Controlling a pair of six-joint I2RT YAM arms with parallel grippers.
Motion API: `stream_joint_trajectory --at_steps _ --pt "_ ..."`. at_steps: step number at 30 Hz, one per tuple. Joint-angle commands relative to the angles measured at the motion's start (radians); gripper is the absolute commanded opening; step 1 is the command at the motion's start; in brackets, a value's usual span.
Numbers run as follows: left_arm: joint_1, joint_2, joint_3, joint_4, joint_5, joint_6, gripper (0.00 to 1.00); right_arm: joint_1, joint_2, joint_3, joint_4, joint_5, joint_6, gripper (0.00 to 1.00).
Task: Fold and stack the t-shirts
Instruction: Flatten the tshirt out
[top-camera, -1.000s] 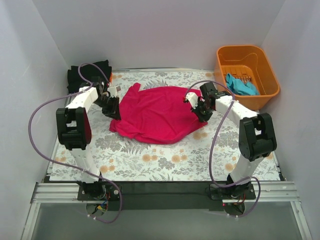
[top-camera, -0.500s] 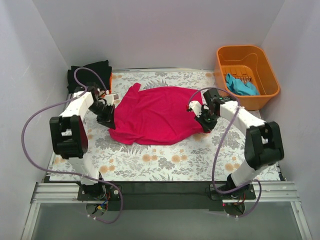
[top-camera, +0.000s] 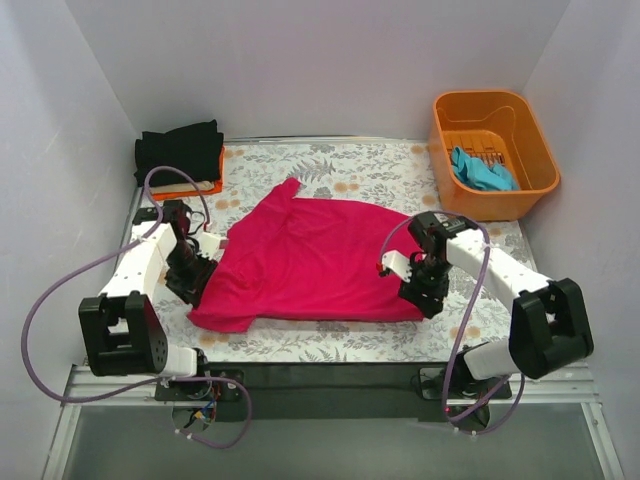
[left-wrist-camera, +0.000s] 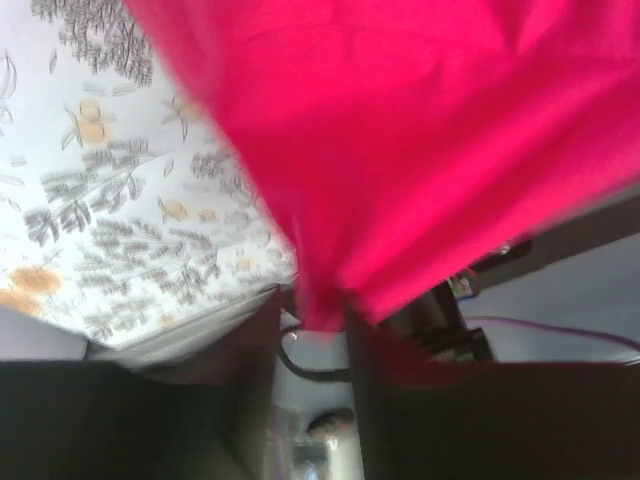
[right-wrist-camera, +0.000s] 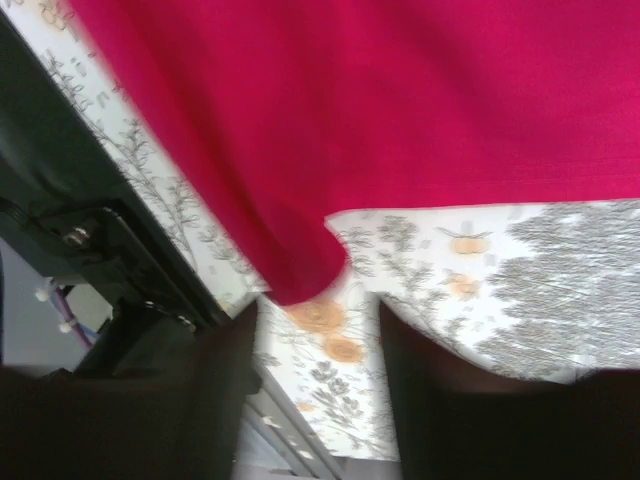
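As both claws retreat – pink t-shirt (top-camera: 310, 265) nearer.

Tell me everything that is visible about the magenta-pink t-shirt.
The magenta-pink t-shirt is soft, plain cloth, spread mostly flat on the floral table cover, with a few wrinkles. One sleeve points toward the far left. The left gripper is letting go of its near-left corner, and the cloth hangs from between the fingers in the left wrist view. The right gripper is at its near-right corner; in the right wrist view, the cloth edge lies just beyond the open fingers.
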Motion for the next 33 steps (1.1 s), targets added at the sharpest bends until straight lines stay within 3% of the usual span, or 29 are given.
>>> stream_joint_trajectory --at_steps 1,2,3,5,9,13,18,21,26,33 --pt "0.003 0.063 0.079 -0.042 -0.042 0.076 0.37 -0.007 0.077 0.158 -0.032 0.039 -0.072 0.6" --pt "0.003 0.122 0.136 -0.039 0.048 0.078 0.46 -0.012 0.097 0.253 -0.034 0.024 -0.068 0.72" --pt "0.003 0.158 0.196 -0.03 0.081 0.069 0.5 -0.016 0.135 0.295 -0.031 0.012 -0.061 0.78" --pt "0.001 0.247 0.391 0.021 0.139 0.006 0.53 -0.029 0.176 0.385 -0.014 -0.021 -0.023 0.78" --pt "-0.014 0.53 0.688 0.137 0.305 -0.106 0.53 -0.042 0.323 0.521 0.092 0.002 0.087 0.69" --pt "-0.097 0.739 0.871 0.355 0.284 -0.227 0.49 -0.044 0.474 0.635 0.219 0.093 0.178 0.63" --pt "-0.19 0.926 1.119 0.426 0.359 -0.296 0.49 -0.047 0.615 0.769 0.23 0.099 0.215 0.6" --pt "-0.203 0.967 1.114 0.562 0.402 -0.352 0.55 -0.053 0.652 0.804 0.233 0.108 0.212 0.58" --pt "-0.217 1.0 1.111 0.604 0.446 -0.352 0.56 -0.061 0.664 0.791 0.233 0.097 0.209 0.57" --pt "-0.218 1.033 1.066 0.567 0.468 -0.335 0.43 -0.088 0.703 0.798 0.238 0.091 0.213 0.55"
